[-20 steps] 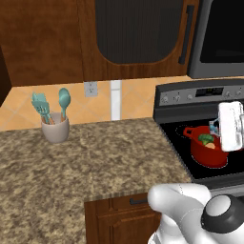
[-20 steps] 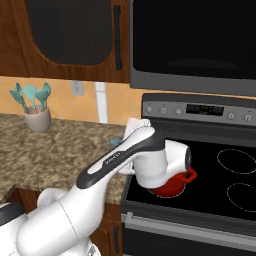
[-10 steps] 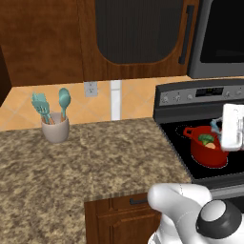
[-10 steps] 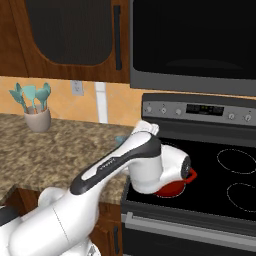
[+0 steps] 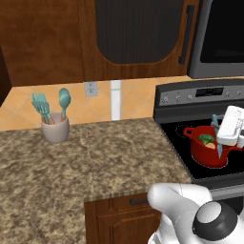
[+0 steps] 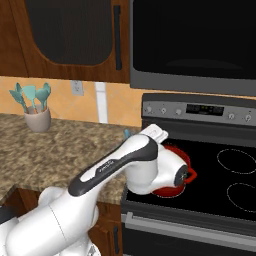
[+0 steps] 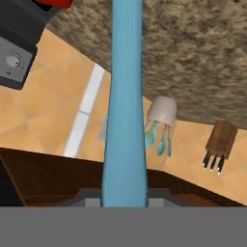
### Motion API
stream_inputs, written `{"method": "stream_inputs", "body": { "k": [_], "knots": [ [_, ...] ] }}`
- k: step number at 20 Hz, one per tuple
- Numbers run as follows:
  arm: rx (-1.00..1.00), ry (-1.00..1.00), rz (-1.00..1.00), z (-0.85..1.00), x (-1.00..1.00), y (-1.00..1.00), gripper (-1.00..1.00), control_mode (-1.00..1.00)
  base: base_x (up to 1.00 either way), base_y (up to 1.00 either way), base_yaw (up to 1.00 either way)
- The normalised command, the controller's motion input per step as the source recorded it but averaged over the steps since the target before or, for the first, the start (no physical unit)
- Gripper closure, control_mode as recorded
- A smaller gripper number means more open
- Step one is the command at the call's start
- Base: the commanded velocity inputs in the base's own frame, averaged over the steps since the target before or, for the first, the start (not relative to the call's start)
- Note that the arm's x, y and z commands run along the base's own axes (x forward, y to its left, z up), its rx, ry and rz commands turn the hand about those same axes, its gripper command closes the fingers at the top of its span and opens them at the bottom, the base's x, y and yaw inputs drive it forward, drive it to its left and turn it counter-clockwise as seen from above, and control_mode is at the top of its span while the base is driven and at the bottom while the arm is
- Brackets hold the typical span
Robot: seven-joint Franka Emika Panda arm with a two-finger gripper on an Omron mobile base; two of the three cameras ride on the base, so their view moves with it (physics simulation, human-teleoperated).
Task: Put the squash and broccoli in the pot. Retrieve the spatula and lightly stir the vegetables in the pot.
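The red pot stands on the stove's front left burner, with the green broccoli and the tan squash inside it. My gripper hovers at the pot's right rim, shut on the light-blue spatula. One blue end sticks up left of the hand and another dips toward the pot. In the hand view the spatula runs straight up from the gripper. My arm covers most of the pot in the right base view.
The black stove has a control panel at its back and bare burners to the right. A beige utensil holder with teal utensils stands far left on the granite counter. A knife block stands further along the counter.
The hand with the spatula has shifted slightly down and to the left over the pot. The pot and the vegetables have stayed in place.
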Motion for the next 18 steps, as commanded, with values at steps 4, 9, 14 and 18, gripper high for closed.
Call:
{"method": "stream_inputs", "body": {
  "k": [4,9,14,18],
  "knots": [
    [0.25,0.00,-0.12,0.00,0.05,-0.15,1.00,-1.00,0.00,0.00,0.00],
    [0.05,0.00,-0.01,0.00,0.00,-0.06,1.00,-1.00,0.00,0.00,0.00],
    [0.13,0.00,-0.01,0.22,0.00,-0.33,1.00,-1.00,0.00,0.00,0.00],
    [0.16,0.01,-0.03,0.32,0.00,-0.42,1.00,-1.00,0.00,0.00,0.00]
  ]
}}
